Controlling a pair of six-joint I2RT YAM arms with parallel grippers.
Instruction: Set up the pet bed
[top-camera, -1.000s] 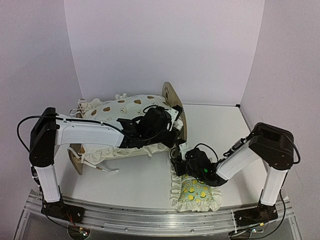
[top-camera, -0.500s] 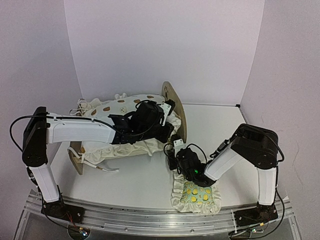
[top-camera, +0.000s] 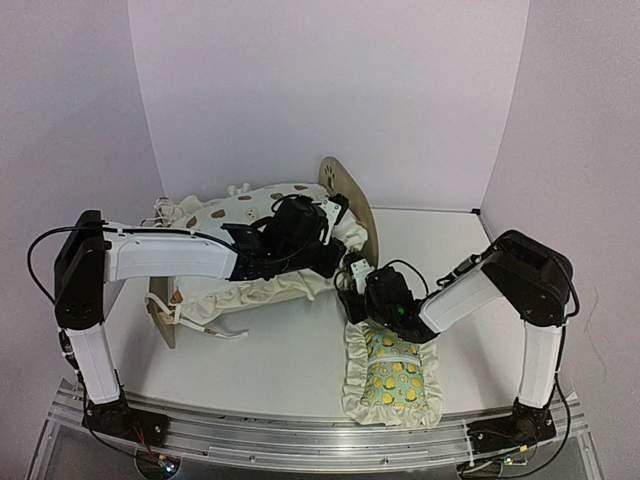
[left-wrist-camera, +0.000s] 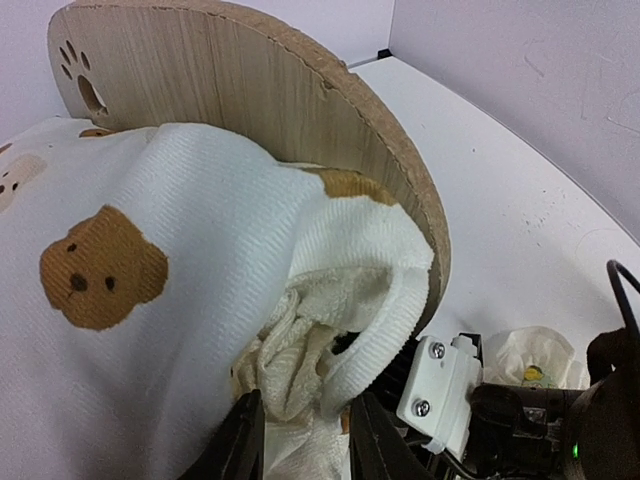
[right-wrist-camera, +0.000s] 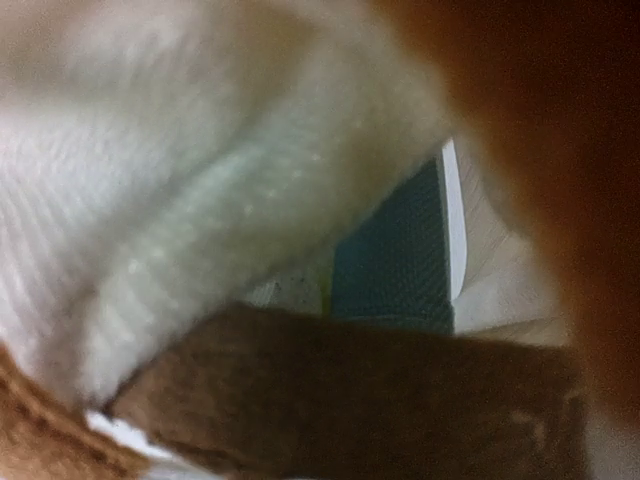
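Wood-framed pet bed (top-camera: 352, 200) at rear-left of worktop (top-camera: 290, 365), mostly hidden under bear-print cushion (top-camera: 250, 215) | right wrist view blurred, so we cannot tell how wide right claw (top-camera: 357, 292) stands | left claw (left-wrist-camera: 308, 440) nipped narrow on cushion corner | lemon-print pillow (top-camera: 390, 375) near front | bed runs left-right, headboard (left-wrist-camera: 250, 90) at right end

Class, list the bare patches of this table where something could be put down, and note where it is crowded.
Bare: the back right of the table, between the pet bed headboard and the right wall; the front left, between the cushion and the near rail. Crowded: centre, where cushion, headboard, lemon pillow, left arm and right arm meet.
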